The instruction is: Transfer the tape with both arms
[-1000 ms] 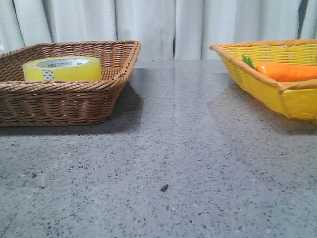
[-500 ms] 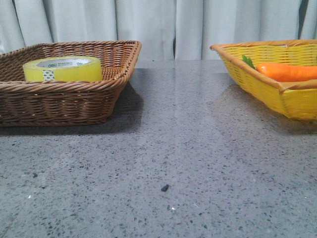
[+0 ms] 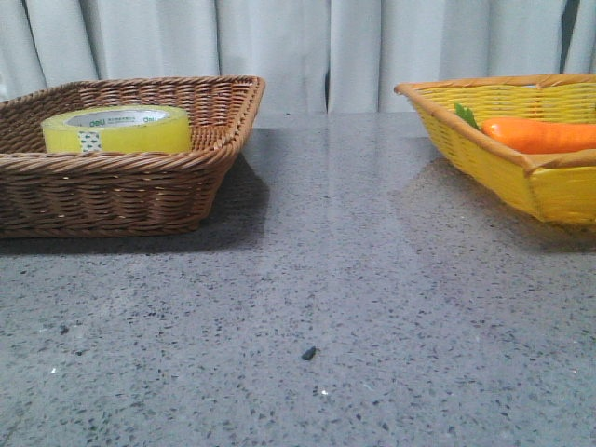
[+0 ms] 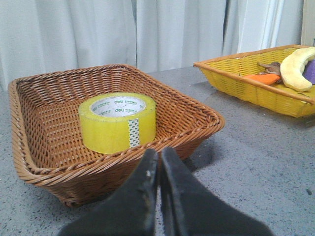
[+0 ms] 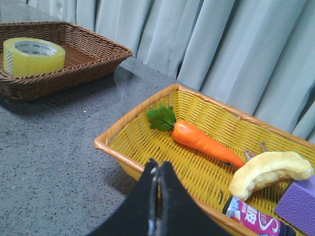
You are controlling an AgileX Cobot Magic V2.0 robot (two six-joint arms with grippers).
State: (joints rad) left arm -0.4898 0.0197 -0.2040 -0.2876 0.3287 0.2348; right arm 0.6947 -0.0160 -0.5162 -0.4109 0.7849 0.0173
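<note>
The yellow tape roll (image 3: 116,129) with a white "deli" core lies flat in the brown wicker basket (image 3: 121,191) at the left of the table. It also shows in the left wrist view (image 4: 117,122) and the right wrist view (image 5: 33,56). My left gripper (image 4: 159,157) is shut and empty, just outside the brown basket's near rim (image 4: 123,160), short of the tape. My right gripper (image 5: 158,169) is shut and empty, over the near rim of the yellow basket (image 5: 147,105). Neither gripper shows in the front view.
The yellow basket (image 3: 521,172) at the right holds an orange carrot (image 5: 204,142), a banana-shaped toy (image 5: 268,172), a purple block (image 5: 301,201) and a pink packet (image 5: 251,216). Grey speckled tabletop (image 3: 326,279) lies between the baskets. White curtains hang behind.
</note>
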